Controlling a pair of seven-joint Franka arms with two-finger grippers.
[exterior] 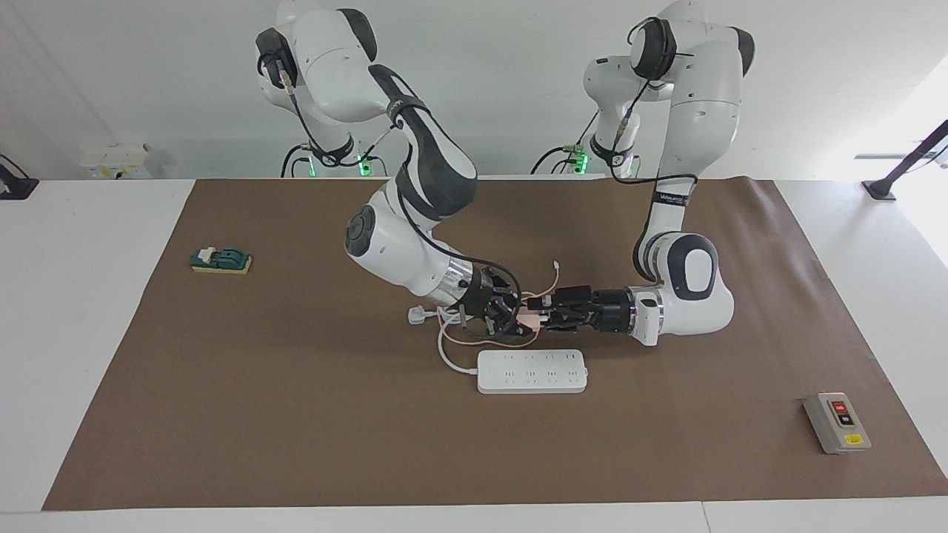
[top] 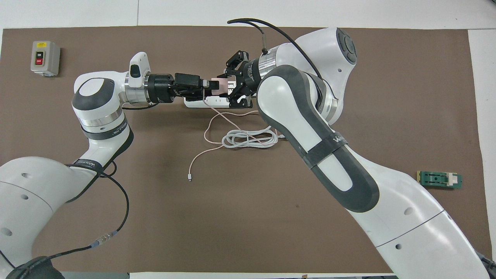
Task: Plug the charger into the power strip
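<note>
So this looks like a mid-air handoff: the charger (exterior: 530,318) sits between both grippers, up over the bench (exterior: 296,414) just above the power strip (exterior: 532,371). The right gripper (exterior: 518,317) has its fingers clamped on it; the left gripper (exterior: 543,317) is at its other end, can't tell if it's gripping. Next, I'd guess, one hand lets go and the prongs get turned down toward a socket.

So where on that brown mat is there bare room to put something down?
Bare mat runs along the edge farthest from the robots, between the power strip and the grey switch box, and toward the green block. It is crowded mid-table, where both grippers meet at the charger over coiled cords.
</note>
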